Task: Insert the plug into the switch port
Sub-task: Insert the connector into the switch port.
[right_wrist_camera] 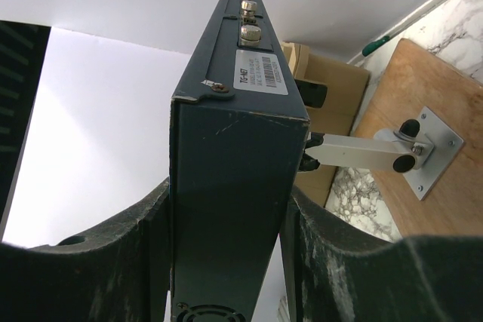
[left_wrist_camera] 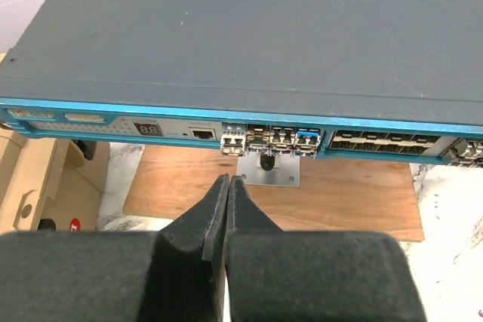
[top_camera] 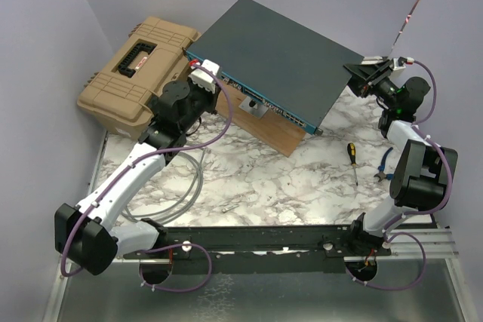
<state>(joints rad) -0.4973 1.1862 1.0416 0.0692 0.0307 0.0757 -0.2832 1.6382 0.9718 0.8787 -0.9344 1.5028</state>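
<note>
The switch (top_camera: 279, 58) is a flat dark grey-teal box, tilted up over the table. Its narrow blue face (left_wrist_camera: 362, 122) carries a row of small sockets. Several small silver modules sit in those sockets, one with a blue tab (left_wrist_camera: 306, 138); I cannot tell which, if any, is the plug. My left gripper (left_wrist_camera: 228, 179) hangs just in front of that face, fingers pressed together with nothing between them. From above the left gripper (top_camera: 205, 79) sits at the face's left end. My right gripper (right_wrist_camera: 226, 190) is shut on the switch's right end (right_wrist_camera: 226, 133), a finger on either side; from above the right gripper (top_camera: 367, 75) is at the far right corner.
A tan toolbox (top_camera: 139, 73) stands left of the switch. Under the switch lies a wooden board (left_wrist_camera: 339, 197) with a metal bracket (left_wrist_camera: 269, 171). A screwdriver (top_camera: 352, 162) and blue-handled pliers (top_camera: 383, 165) lie at the right. A grey cable (top_camera: 195, 179) loops beside the left arm.
</note>
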